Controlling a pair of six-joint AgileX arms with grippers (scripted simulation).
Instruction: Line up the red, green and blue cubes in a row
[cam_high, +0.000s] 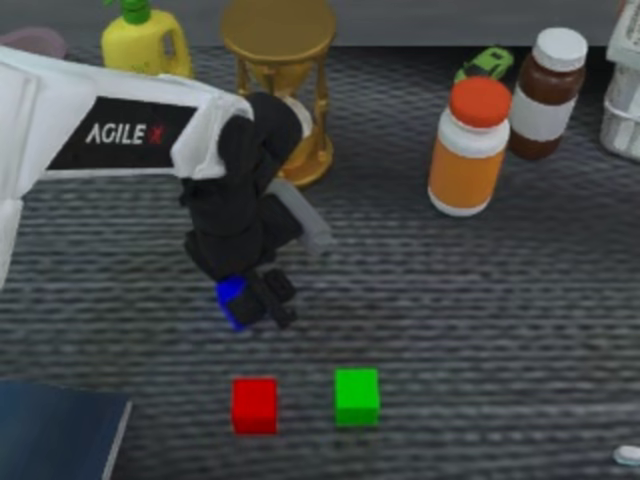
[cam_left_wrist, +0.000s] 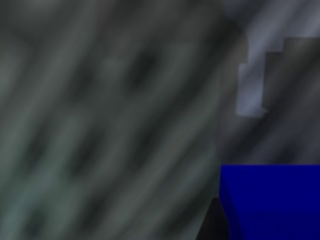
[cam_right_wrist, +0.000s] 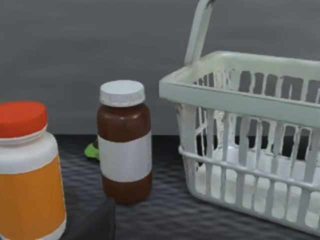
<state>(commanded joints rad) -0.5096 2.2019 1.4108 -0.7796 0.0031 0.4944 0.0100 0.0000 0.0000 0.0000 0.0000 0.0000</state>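
My left gripper (cam_high: 255, 303) hangs low over the mat left of centre, shut on the blue cube (cam_high: 229, 297). In the left wrist view the blue cube (cam_left_wrist: 272, 202) fills one corner, with one dark finger (cam_left_wrist: 212, 224) against its side. The red cube (cam_high: 254, 405) and the green cube (cam_high: 357, 396) sit side by side near the front edge, a gap between them, both nearer the front than the gripper. My right gripper (cam_right_wrist: 142, 236) is out of the top view, parked at the right by the bottles; only one finger (cam_right_wrist: 97, 222) shows, nothing against it.
At the back stand a yellow bottle (cam_high: 145, 40), a gold hourglass (cam_high: 285, 80), an orange bottle with a red cap (cam_high: 468, 145), a brown bottle (cam_high: 545, 92), a lime toy car (cam_high: 487, 63) and a white basket (cam_right_wrist: 250, 130). A blue book (cam_high: 55, 430) lies front left.
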